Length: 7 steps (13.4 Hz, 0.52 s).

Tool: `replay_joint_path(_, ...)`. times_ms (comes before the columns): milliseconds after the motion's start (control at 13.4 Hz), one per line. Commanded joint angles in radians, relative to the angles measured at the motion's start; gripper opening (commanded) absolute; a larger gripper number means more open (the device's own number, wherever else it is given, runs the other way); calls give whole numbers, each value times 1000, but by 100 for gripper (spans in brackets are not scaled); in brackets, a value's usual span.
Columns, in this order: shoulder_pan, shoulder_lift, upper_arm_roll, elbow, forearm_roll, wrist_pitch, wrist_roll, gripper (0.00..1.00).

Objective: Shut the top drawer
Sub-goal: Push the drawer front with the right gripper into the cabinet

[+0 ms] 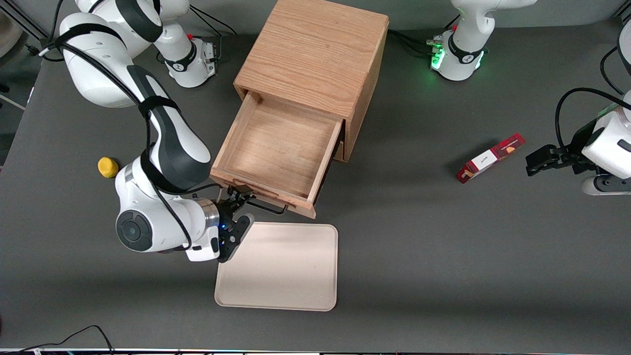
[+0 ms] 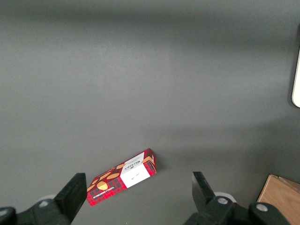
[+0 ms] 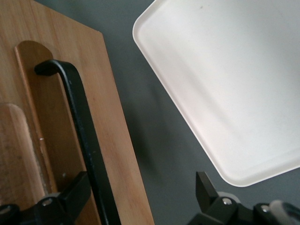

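The top drawer (image 1: 281, 148) stands pulled far out of the oak cabinet (image 1: 315, 54), and its box holds nothing. Its flat oak front panel (image 3: 110, 136) carries a thin black bar handle (image 1: 268, 209) (image 3: 82, 122). My right gripper (image 1: 245, 204) (image 3: 140, 187) is open right at the drawer front, at the working arm's end of the handle. The bar runs between the jaws, close beside one finger (image 3: 70, 192). The other finger (image 3: 206, 187) hangs over bare table, off the panel's edge. Nothing is gripped.
A cream tray (image 1: 296, 296) (image 3: 262, 154) lies on the table just nearer the front camera than the drawer front, beside the gripper. A small yellow object (image 1: 107, 166) sits toward the working arm's end. A red box (image 1: 490, 158) (image 2: 124, 176) lies toward the parked arm's end.
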Motion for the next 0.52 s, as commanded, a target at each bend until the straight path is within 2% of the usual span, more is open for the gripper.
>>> replay_joint_path(0,4,-53,7,-62,0,1,24,100)
replay_joint_path(447,-31,-224,63,-324,11,93,26,100)
